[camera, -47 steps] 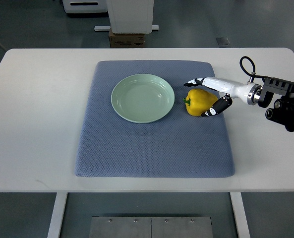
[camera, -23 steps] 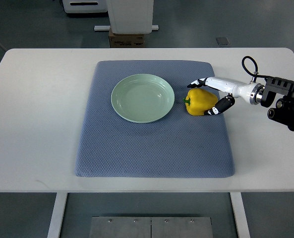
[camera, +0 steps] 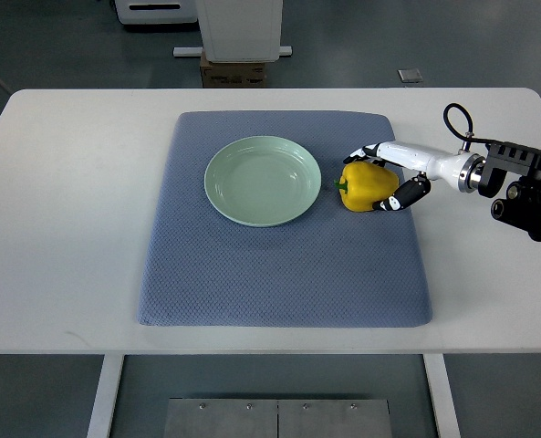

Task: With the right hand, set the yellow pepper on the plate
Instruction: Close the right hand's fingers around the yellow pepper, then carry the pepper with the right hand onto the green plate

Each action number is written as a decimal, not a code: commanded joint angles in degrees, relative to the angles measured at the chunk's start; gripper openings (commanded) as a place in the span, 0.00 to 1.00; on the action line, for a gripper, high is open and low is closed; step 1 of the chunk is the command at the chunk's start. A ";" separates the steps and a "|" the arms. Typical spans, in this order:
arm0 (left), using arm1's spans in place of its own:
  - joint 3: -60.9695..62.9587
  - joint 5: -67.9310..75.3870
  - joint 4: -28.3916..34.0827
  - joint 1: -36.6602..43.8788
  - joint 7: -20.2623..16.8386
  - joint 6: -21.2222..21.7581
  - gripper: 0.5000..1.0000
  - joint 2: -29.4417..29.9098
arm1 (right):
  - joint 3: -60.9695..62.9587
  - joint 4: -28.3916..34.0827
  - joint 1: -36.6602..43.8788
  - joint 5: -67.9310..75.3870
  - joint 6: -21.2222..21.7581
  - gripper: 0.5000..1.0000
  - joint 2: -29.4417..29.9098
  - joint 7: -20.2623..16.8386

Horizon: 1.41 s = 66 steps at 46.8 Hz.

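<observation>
While beside plate [camera: 263, 180], right hand [camera: 396, 173] grips yellow pepper [camera: 367, 186] (on mat).

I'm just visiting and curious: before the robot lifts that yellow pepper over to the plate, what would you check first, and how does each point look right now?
1. Right hand at the yellow pepper: ok, fingers above it and thumb below it.
2. Firm grip: cannot tell; the fingers bracket the pepper, but contact pressure is not visible.
3. Pepper off the mat: not ok, it lies on the blue mat.
4. Plate ready: ok, the green plate holds nothing.
5. Path from pepper to plate: ok, only bare mat between them.
6. Left hand out of the way: ok, it does not show in the view.
</observation>
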 commanded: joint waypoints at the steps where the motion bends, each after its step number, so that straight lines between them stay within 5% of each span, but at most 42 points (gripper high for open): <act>1: 0.00 0.00 0.00 0.00 0.00 -0.08 1.00 0.00 | 0.00 -0.05 0.08 0.00 0.00 0.00 0.00 0.00; 46: 0.00 0.00 0.00 0.00 0.00 0.01 1.00 0.00 | 0.62 -0.32 2.45 0.62 -0.79 0.00 0.61 0.00; 66: 0.00 0.00 0.00 0.00 0.00 -0.08 1.00 0.00 | 0.45 -0.49 5.01 2.11 -0.70 0.00 6.59 -0.99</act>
